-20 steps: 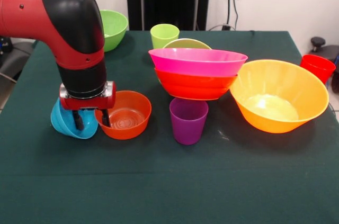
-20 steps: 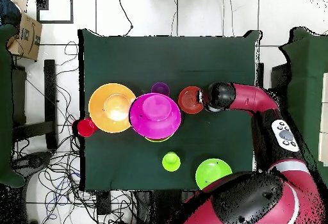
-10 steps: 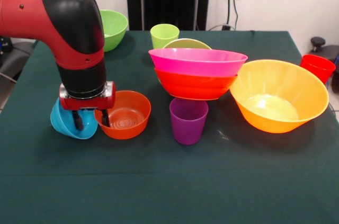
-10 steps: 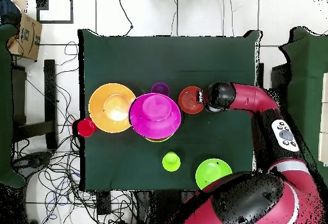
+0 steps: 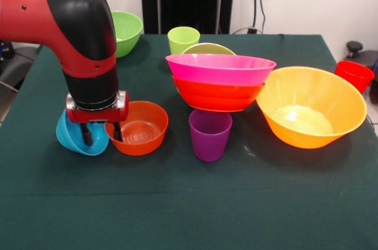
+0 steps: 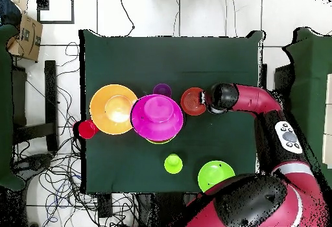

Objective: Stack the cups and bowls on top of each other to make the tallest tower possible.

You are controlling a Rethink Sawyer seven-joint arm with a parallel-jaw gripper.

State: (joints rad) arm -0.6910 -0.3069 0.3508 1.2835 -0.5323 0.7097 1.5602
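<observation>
Gripper [image 5: 100, 133] fingers straddle the tilted small glossy blue plastic bowl's [image 5: 74, 136] rim, wide open; the bowl touches the round orange-red plastic bowl [image 5: 139, 127].

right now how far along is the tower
Barely started. Done: the pink bowl sits nested on a red-orange bowl, the only pile so far. In hand: the pincer is down between the tilted blue bowl and the small orange-red bowl. Left: the large orange bowl, purple cup, lime green cup, red cup and far green bowl stand separate.
</observation>
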